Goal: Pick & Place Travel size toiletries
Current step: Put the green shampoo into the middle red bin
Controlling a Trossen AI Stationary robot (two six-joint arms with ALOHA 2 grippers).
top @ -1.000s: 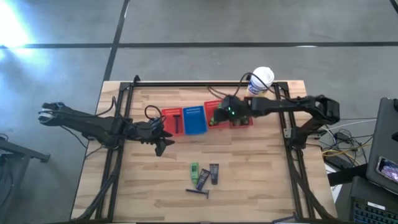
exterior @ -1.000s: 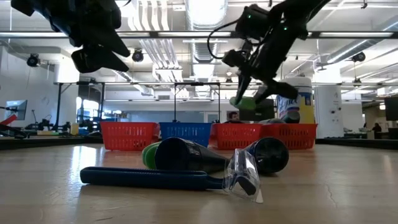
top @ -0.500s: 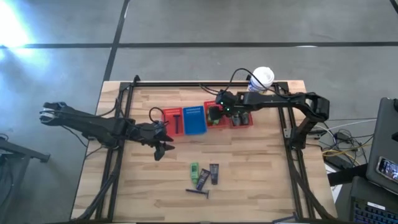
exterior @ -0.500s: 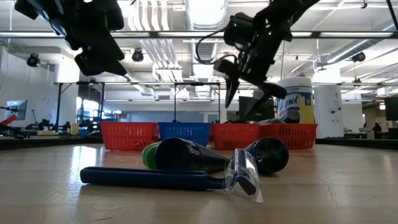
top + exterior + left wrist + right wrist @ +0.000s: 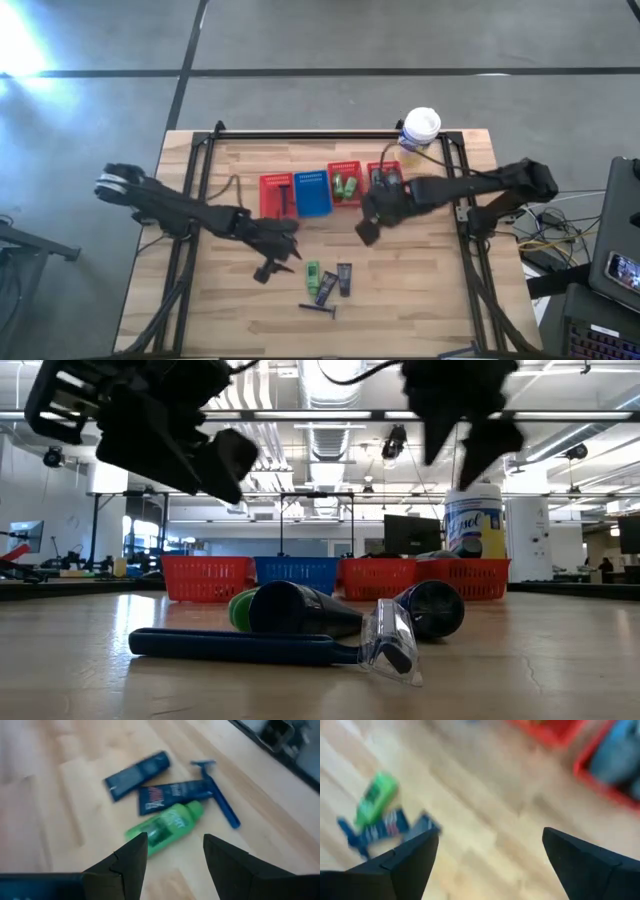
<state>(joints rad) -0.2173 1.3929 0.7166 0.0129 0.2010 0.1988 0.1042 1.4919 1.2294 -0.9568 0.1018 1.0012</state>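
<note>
A small pile of travel size toiletries lies on the wooden table, near the front centre: a green bottle (image 5: 313,271), two dark flat tubes (image 5: 327,286) (image 5: 345,278) and a thin blue razor (image 5: 320,309). My left gripper (image 5: 268,269) hovers open just left of the pile, and the green bottle (image 5: 165,827) lies ahead of its fingers. My right gripper (image 5: 367,232) hangs wide open above the table between the pile and the baskets, holding nothing. More green bottles (image 5: 347,184) lie in a red basket (image 5: 345,167).
Along the far side stand a red basket (image 5: 277,193), a blue basket (image 5: 313,192) and two more red ones, the rightmost (image 5: 388,182) holding dark items. A white-lidded yellow canister (image 5: 420,128) stands at the far right. Bare wood lies around the pile.
My right gripper has opened over the red baskets, let go of a green bottle there, and come toward the near edge and up. My left gripper has gone toward the near edge and the right, toward the pile, still open.
</note>
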